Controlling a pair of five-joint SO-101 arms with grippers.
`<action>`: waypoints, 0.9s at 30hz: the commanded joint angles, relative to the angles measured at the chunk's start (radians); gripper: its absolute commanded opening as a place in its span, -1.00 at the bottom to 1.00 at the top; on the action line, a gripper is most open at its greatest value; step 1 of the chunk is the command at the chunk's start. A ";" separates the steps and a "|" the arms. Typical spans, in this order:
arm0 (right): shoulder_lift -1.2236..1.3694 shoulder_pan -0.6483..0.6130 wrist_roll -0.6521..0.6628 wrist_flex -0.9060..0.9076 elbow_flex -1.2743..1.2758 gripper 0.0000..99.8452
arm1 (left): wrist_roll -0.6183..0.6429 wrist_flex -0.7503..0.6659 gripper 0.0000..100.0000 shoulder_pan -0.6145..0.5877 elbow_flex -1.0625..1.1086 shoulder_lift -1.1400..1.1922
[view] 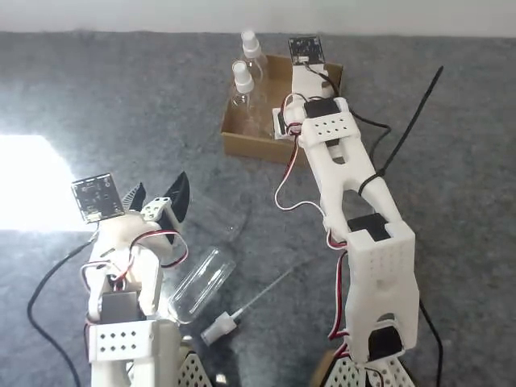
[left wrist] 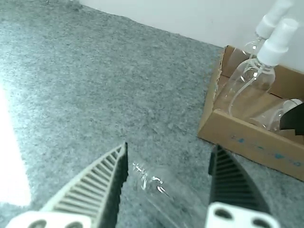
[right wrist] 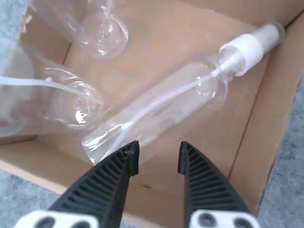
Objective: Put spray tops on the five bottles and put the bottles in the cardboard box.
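- One loose spray top (view: pixel 219 328) lies on the grey worktop (view: pixel 121 105), nearest the arm bases. Its thin tube points off toward the right arm.
- Just beside it, a little farther on, an uncapped bottle (view: pixel 201 282) lies on its side on the worktop.
- The left fingers (left wrist: pixel 111 183) are spread wide and grip nothing. In the left wrist view the neck end of a second uncapped bottle shows in the gap between them, lying on the worktop beyond.
- Farther away the cardboard box (view: pixel 242 145) sits on the worktop, and the right arm stretches out over it.
- The right fingers (right wrist: pixel 118 175) are partly open and empty. They hang inside the box, just over the base end of a lying bottle (right wrist: pixel 161 109) that rests on its side on the box floor with its white spray top on.
- At the far left of the box stand two more bottles, each with a white spray top fitted: the near upright bottle (view: pixel 242 85) and, just behind it, the far upright bottle (view: pixel 251 48).
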 commanded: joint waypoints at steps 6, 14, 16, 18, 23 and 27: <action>-0.119 -0.013 -0.132 0.045 -0.031 -0.47 | -0.006 -0.021 -0.49 -0.005 -0.027 -0.015; -0.116 -0.041 -0.137 -0.001 -0.031 -0.44 | -0.006 -0.021 -0.49 -0.005 -0.027 -0.015; -0.116 -0.044 -0.137 -0.012 -0.031 -0.44 | -0.006 -0.021 -0.49 -0.005 -0.027 -0.015; -0.114 -0.044 -0.137 -0.031 -0.031 -0.44 | -0.006 -0.021 -0.49 -0.005 -0.027 -0.015; -0.084 -0.045 -0.138 -0.099 -0.028 -0.44 | -0.006 -0.021 -0.49 -0.005 -0.027 -0.015; -0.042 -0.045 -0.138 -0.150 -0.028 -0.44 | -0.006 -0.021 -0.49 -0.005 -0.027 -0.015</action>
